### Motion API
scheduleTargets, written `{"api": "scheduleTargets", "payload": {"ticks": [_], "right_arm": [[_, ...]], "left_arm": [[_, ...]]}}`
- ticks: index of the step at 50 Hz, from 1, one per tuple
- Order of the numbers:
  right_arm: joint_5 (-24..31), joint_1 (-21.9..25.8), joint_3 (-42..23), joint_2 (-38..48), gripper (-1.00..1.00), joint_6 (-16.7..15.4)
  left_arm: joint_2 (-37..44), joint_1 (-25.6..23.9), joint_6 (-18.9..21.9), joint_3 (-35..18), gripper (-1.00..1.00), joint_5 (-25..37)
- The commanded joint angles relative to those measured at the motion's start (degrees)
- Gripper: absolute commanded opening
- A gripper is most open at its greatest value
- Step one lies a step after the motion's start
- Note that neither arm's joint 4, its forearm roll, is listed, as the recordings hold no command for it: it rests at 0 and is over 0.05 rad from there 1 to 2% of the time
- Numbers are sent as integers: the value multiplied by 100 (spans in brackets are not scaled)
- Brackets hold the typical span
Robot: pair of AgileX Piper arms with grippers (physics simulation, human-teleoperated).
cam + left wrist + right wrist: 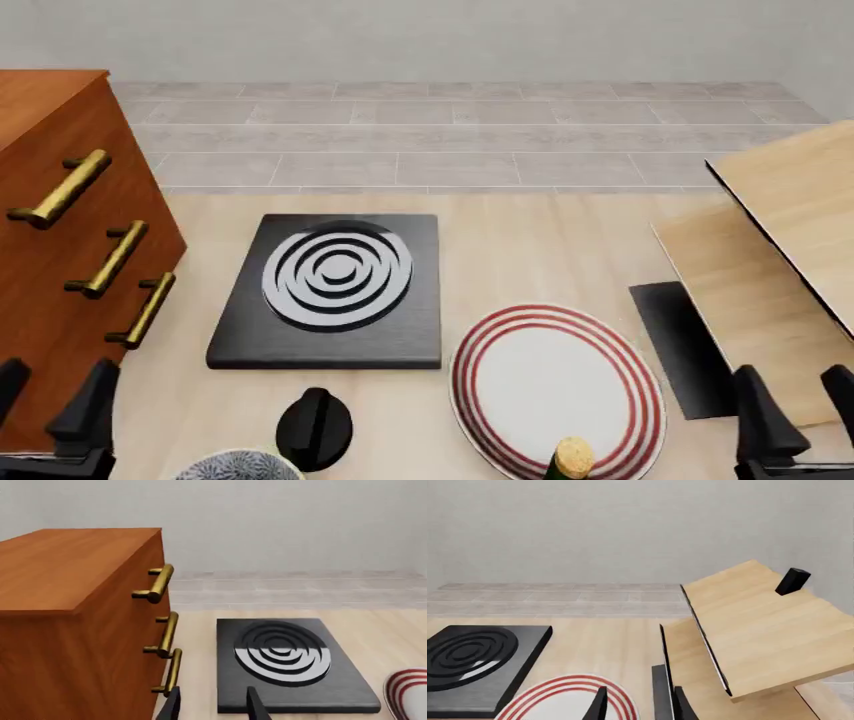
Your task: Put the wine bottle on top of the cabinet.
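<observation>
The wine bottle (573,459) shows only its tan cork and a bit of green neck at the bottom edge of the front view, in front of the red-ringed plate. The reddish-brown cabinet (54,250) with brass handles stands at the far left; the left wrist view shows its flat top (67,565). My left gripper (47,400) is open and empty beside the cabinet's front, its fingertips low in its wrist view (212,707). My right gripper (798,405) is open and empty at the lower right, well to the right of the bottle, over the plate's edge in its wrist view (640,707).
A black hob plate (331,290) with grey rings lies mid-table. A white plate (554,385) with red rings lies in front of it. A black knob-shaped object (315,428) and a patterned bowl (238,466) sit at the near edge. Pale wood panels (787,230) rise at the right.
</observation>
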Motion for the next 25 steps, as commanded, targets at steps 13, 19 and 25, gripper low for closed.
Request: {"api": "scheduleTargets", "payload": {"ticks": [13,19,25], "right_arm": [[-20,6,-29,-1,100,-39],[-38,10,-36,-2,100,-62],[15,5,-36,-1,100,-12]], "left_arm": [[-311,-538,-453,-696,100,710],[-321,-1427,-1003,-1358,100,1410],[-314,-1864,-840,-1754,100,1801]]}}
